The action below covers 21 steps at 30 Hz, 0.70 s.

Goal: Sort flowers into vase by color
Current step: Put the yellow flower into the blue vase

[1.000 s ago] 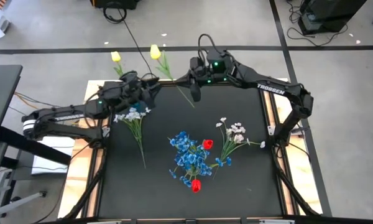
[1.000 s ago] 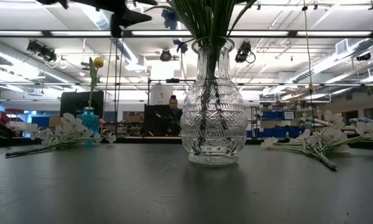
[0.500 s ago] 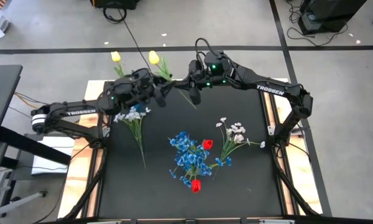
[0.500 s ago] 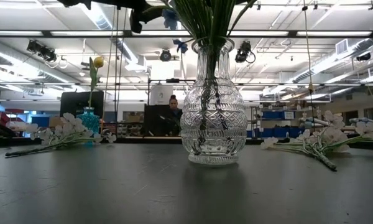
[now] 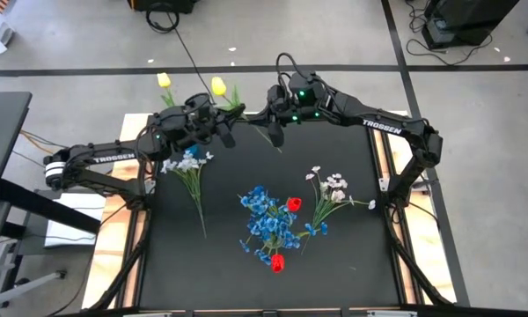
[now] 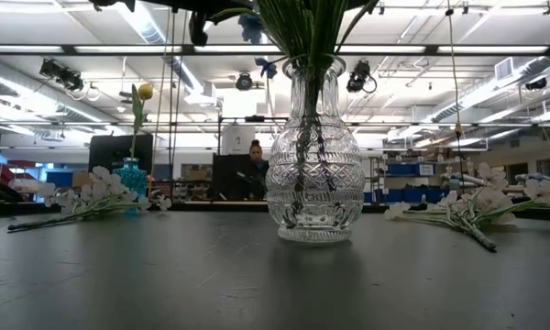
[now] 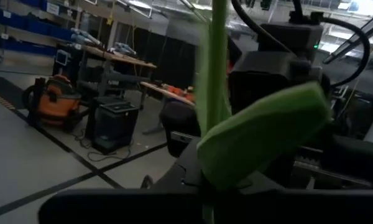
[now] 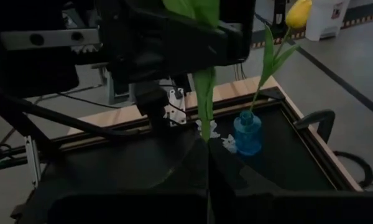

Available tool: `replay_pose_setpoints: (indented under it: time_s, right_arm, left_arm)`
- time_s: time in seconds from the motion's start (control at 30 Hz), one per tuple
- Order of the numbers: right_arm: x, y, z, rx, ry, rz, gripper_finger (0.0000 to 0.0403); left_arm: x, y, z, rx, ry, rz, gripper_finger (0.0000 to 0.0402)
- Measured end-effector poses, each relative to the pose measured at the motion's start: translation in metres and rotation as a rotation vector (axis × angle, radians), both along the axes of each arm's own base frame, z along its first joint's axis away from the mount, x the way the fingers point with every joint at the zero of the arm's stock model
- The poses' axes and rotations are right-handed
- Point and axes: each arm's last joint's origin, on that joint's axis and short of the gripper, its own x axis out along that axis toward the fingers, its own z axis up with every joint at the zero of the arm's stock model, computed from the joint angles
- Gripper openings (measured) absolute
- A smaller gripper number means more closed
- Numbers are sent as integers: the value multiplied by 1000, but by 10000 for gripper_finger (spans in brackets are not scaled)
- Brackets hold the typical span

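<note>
- Glass, near centre: the cut-glass vase (image 6: 313, 156) holds blue bunches (image 5: 266, 218) and red tulips (image 5: 293, 204), two colours mixed.
- White sprigs (image 5: 190, 163) lie loose to its left and right.
- Far side: the left gripper (image 5: 222, 134) and right gripper (image 5: 275, 134) both pinch one yellow tulip (image 5: 218, 85) by its stem. If I move either arm before one lets go, I'd expect a bent stem.
- Far left: the small blue vase (image 8: 247, 134) holds a second yellow one.

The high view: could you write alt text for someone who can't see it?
Seen from above, two dark robot arms meet at the black table's far edge, the left gripper and right gripper both shut on one yellow tulip. White sprigs and a blue-and-red bunch sit nearer.
</note>
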Motion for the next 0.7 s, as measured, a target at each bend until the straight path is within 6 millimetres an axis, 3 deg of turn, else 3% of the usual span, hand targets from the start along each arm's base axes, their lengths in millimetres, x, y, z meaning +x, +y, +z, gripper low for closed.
replay_pose_setpoints:
  time_s: [0.2, 0.4, 0.53, 0.7]
  right_arm:
    - [-4, -5, -3, 52, 43, -50, 85]
    - [-13, -16, -15, 110, 170, -189, 181]
    - [-18, -21, -19, 125, 220, -211, 208]
    - [-20, -22, -21, 140, 241, -198, 211]
  left_arm:
    - [-10, -2, -2, 14, 120, 50, 8]
    - [-50, -8, 8, 13, 313, 215, 8]
    - [-85, -8, 1, -51, 456, 410, 7]
    - [-118, -11, -2, -71, 552, 601, 7]
